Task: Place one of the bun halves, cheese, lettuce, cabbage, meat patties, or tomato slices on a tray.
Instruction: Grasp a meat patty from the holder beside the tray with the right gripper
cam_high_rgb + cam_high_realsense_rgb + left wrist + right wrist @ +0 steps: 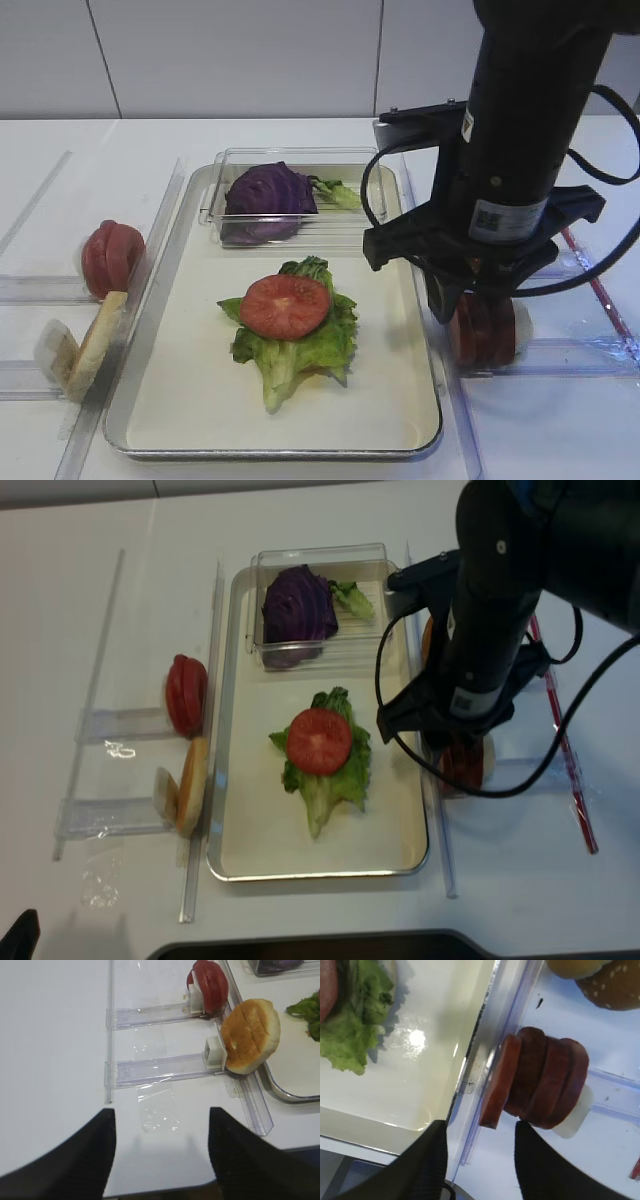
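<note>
The silver tray (190,390) holds a lettuce (300,355) leaf with one tomato slice (285,305) on top. Purple cabbage (265,195) lies in a clear box at the tray's far end. To the right of the tray, meat patties (545,1080) stand on edge in a row. My right gripper (480,1125) hangs open over them, its fingers on either side of the outermost patty's (500,1080) top edge without touching it. My left gripper (160,1110) is open over bare table. Near it are a bun half (250,1035) and more tomato slices (210,985).
Clear plastic rails (160,1067) run along both sides of the tray and hold the upright food. Sesame bun halves (615,985) lie beyond the patties. A red rod (560,740) lies on the table at the far right. A scrap of clear film (157,1112) lies by the left rails.
</note>
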Available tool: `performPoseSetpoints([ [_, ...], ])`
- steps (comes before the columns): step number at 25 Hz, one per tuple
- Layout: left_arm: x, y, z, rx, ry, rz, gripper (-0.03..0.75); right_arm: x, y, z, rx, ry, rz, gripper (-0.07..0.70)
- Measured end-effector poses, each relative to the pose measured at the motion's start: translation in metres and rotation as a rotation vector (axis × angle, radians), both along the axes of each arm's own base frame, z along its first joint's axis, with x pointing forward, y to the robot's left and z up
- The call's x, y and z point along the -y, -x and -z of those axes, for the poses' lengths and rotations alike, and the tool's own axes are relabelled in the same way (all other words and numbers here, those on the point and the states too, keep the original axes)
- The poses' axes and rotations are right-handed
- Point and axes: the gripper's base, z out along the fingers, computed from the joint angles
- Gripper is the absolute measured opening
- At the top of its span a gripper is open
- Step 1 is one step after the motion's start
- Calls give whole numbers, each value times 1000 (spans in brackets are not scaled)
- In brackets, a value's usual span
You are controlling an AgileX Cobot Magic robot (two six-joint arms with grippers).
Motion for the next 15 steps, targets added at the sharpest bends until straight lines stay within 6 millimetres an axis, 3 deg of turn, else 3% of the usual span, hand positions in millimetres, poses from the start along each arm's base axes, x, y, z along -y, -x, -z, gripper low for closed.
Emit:
performPoseSetpoints([
  [15, 0, 0, 0, 0, 0, 0, 417, -3, -11, 8, 55, -9, 198, 351],
])
